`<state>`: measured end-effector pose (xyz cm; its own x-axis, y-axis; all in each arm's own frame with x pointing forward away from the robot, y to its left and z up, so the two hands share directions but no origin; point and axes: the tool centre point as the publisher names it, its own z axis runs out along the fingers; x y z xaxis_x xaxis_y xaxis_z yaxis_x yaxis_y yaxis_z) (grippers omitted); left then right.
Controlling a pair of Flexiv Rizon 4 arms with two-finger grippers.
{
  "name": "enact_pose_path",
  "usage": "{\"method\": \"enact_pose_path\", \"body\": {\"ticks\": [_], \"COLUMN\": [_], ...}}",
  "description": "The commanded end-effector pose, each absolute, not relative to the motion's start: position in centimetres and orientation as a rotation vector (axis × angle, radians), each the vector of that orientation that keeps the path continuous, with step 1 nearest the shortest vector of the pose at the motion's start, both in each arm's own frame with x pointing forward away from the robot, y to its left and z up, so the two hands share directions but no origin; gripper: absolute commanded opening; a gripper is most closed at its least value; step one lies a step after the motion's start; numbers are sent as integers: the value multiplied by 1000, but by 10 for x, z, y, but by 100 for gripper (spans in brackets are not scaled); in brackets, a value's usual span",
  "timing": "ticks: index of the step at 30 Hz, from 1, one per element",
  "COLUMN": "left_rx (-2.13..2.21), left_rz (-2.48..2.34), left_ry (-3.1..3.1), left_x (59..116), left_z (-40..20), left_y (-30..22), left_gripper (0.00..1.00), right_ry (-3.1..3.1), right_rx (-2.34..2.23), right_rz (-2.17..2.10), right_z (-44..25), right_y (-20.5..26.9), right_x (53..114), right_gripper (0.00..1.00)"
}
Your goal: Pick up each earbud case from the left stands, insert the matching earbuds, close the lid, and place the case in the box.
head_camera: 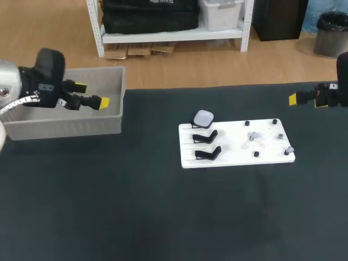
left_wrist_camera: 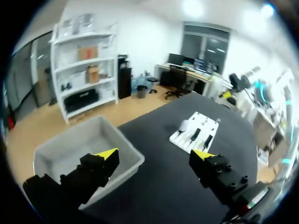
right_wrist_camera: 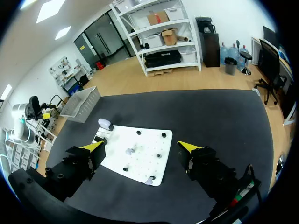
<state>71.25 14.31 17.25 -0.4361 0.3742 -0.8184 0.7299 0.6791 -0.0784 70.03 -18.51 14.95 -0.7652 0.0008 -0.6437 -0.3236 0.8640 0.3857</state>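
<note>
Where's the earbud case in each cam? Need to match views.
Head view: earbud case sits at the back left corner of the white board, right of the grey box.
Left wrist view: earbud case at the board corner nearest the box.
Right wrist view: earbud case at the board corner toward the box.
Shared landmark: the white board.

Desk (head_camera: 109, 206): dark charcoal, plain, no pattern.
Board (head_camera: 234, 155): white, dotted with small dark pegs.
Pegs (head_camera: 247, 123): black.
Stands (head_camera: 205, 136): black.
Case (head_camera: 204, 117): pale grey-white.
Earbuds (head_camera: 253, 136): pale grey.
Box (head_camera: 65, 128): light grey, plain.
Left tool (head_camera: 92, 94): black body, bright yellow tips.
Right tool (right_wrist_camera: 141, 146): black body, bright yellow tips.
Left arm (head_camera: 8, 89): silver, with a black wrist.
</note>
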Motion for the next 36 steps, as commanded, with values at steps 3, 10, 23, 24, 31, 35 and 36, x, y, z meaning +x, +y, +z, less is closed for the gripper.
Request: {"method": "enact_pose_path", "body": {"ticks": [3, 10, 23, 24, 31, 35, 36], "left_rx": [1412, 1412, 1311, 1310, 1341, 1321, 1321], "left_rz": [-661, -661, -655, -653, -678, -691, -691], "left_ry": [1501, 1501, 1692, 1700, 1682, 1680, 1680], "left_x": [711, 711, 719, 720, 732, 736, 736], "left_z": [172, 172, 134, 130, 104, 93, 93], "left_y": [148, 148, 71, 64, 24, 8, 8], "left_gripper": [100, 100, 100, 100, 100, 100, 100], "right_ry": [2371, 2371, 2371, 2371, 2371, 2371, 2371], "right_rx": [-235, -235, -235, -235, -235, -235, -235], "right_rz": [644, 644, 644, 644, 644, 644, 644], "right_z": [149, 149, 149, 149, 149, 149, 149], "right_y": [-186, -186, -186, -186, -186, -186, -186], "right_x": [701, 701, 701, 701, 701, 701, 701], "right_gripper": [100, 100, 100, 100, 100, 100, 100]}}
